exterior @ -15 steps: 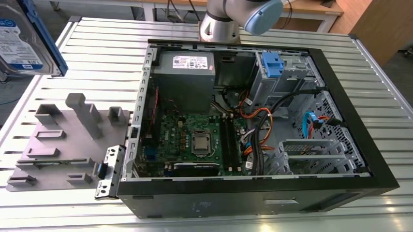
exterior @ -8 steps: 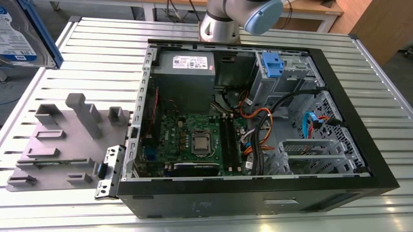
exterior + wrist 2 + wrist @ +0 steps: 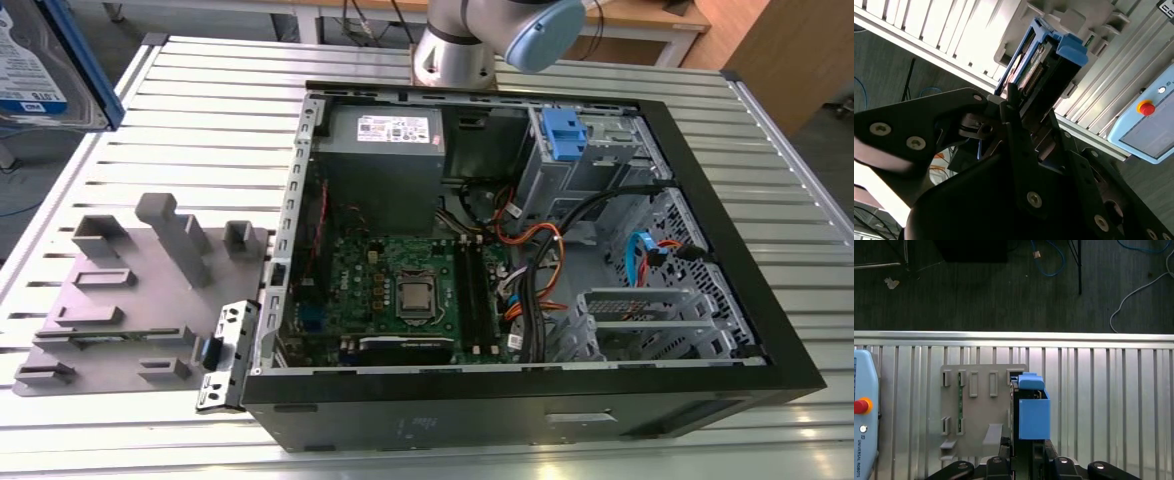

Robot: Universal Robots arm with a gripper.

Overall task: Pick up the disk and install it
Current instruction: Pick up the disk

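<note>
The slatted aluminium table [image 3: 200,110] carries an open black computer case [image 3: 467,420]. Inside it lie a green motherboard [image 3: 400,290], a grey boxy power supply [image 3: 387,150] and loose cables. Beside the case lies a flat grey fixture plate [image 3: 120,300] with slots. The disk [image 3: 34,60], metal in a blue plastic bracket, hangs over this plate, well apart from the case. In the second wrist view the black gripper [image 3: 1014,120] is clamped on the disk [image 3: 1041,70].

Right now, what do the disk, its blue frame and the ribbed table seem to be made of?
The disk: silver-grey casing, likely metal, under a smooth white-and-blue label. The blue frame: probably moulded plastic, judging by its even, matte colour and rounded edges. The table: seemingly aluminium, with bright brushed slats that catch the light.
</note>
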